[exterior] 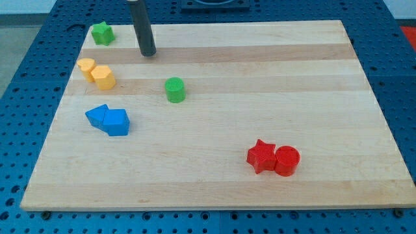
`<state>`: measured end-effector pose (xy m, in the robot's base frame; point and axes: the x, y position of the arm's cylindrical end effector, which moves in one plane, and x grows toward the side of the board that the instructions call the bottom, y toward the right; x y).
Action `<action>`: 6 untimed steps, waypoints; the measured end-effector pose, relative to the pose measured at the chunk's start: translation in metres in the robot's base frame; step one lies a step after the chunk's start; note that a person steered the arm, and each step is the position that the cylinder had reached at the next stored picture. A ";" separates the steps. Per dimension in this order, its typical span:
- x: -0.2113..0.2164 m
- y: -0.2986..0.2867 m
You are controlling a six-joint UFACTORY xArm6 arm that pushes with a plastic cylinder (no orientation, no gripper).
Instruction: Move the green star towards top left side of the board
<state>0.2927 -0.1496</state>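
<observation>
Standing upright, the dark rod rests my tip (149, 53) on the wooden board (260, 78) — touching nothing, right of the green star block (102, 33) in the top-left corner. Two yellow blocks (96, 72) sit below the star, the green cylinder (175, 90) below my tip.

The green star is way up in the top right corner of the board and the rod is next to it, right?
Not quite. The camera view shows the green star in the top left corner of the board, not the top right. The rest holds: my tip is next to it, just to its right, not touching.
</observation>
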 end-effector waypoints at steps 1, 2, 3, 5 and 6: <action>0.014 -0.023; 0.016 -0.085; 0.016 -0.145; 0.057 -0.145; 0.046 -0.106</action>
